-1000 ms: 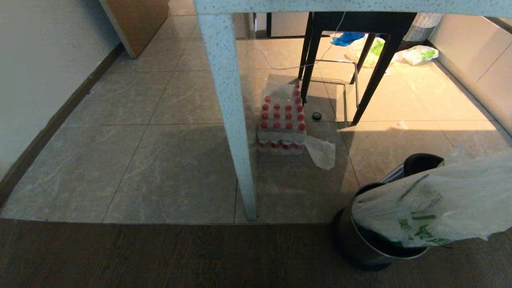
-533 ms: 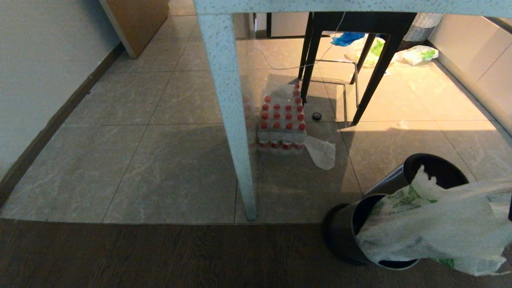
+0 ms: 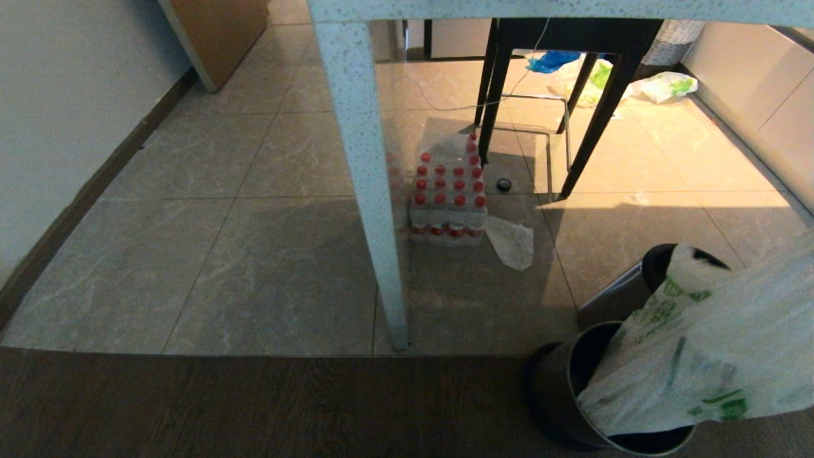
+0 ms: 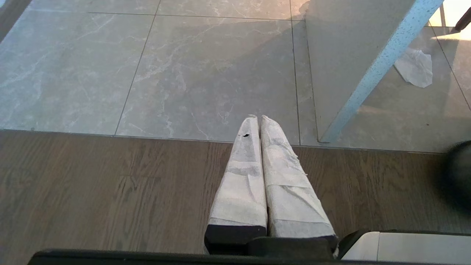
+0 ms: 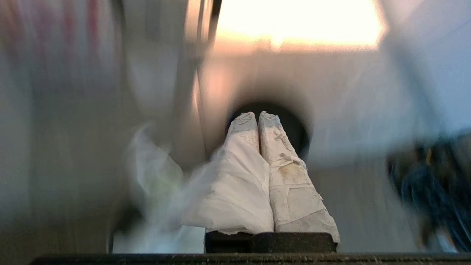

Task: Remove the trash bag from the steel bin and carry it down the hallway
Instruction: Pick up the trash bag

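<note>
Lower right of head view: trash bag (image 3: pixel 712 356) half out of steel bin (image 3: pixel 559 394). Right gripper (image 5: pixel 257 119) jaws pinched on bag. Left gripper (image 4: pixel 257 119) jaws closed, empty.

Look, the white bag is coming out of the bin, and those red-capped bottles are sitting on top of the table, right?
Not quite. The white bag does hang out of the bin, but the head view shows the red-capped bottles on the floor beneath the table.

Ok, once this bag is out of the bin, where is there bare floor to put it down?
Widest bare patch: the grey tiles between the wall baseboard and the speckled table leg. Crowded past that leg: the bottle pack, plastic scrap and black chair legs, plus the steel bin.
</note>
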